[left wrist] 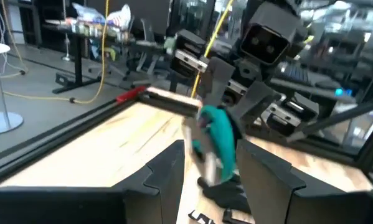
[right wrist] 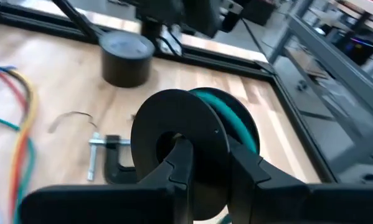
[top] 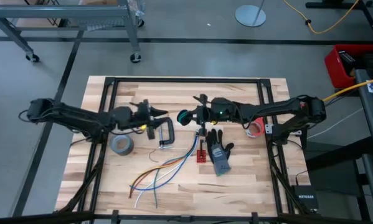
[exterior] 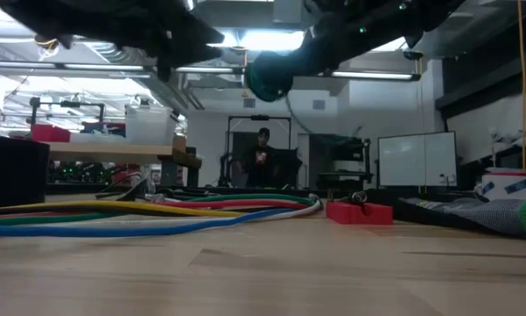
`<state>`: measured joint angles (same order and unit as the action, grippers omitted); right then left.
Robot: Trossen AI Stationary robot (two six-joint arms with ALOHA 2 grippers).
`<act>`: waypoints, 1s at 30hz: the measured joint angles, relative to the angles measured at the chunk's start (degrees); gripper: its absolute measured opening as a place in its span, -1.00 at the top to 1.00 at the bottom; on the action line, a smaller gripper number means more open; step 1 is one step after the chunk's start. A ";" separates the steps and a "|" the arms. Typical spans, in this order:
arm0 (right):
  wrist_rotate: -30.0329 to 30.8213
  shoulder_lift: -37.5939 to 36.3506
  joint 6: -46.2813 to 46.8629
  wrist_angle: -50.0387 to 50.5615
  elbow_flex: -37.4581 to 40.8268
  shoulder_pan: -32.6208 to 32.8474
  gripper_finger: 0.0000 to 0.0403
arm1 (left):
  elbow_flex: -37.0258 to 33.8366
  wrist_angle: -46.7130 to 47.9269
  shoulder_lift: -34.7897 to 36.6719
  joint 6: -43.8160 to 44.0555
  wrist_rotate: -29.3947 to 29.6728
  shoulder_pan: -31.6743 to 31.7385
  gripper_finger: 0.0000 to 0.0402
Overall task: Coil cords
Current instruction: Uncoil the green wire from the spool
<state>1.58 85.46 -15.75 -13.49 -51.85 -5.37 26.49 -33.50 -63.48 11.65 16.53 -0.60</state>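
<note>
Wooden table point(top: 248, 186) boards are spread beneath two dark arms. The round cord bundle point(top: 184, 116), judged already wound, is held clamped in the right gripper point(top: 195, 116), raised off the boards. Just beyond it, the left gripper point(top: 156, 118) is held partly open and empty. Loose coloured wires point(top: 164, 169) are left uncoiled nearby

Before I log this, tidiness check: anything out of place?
The coloured wires lie fanned out loose, uncoiled, near the tape roll. The right gripper holds a teal spool aloft; the left gripper waits opposite, open.
</note>
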 joint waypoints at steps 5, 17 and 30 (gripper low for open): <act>1.88 0.82 0.74 -0.14 0.01 0.25 0.72 | 4.71 0.02 -7.77 -1.99 -0.02 -1.21 0.31; 1.58 0.77 1.11 -0.20 0.01 0.15 0.68 | 7.75 0.60 -12.00 -1.53 0.04 -1.80 0.31; 1.77 0.75 2.25 -0.48 0.01 0.12 0.71 | 7.77 9.96 -12.00 7.94 3.50 -4.83 0.31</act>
<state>3.35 86.21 -13.50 -13.97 -51.83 -5.26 34.26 -23.54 -75.49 19.58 20.03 -5.43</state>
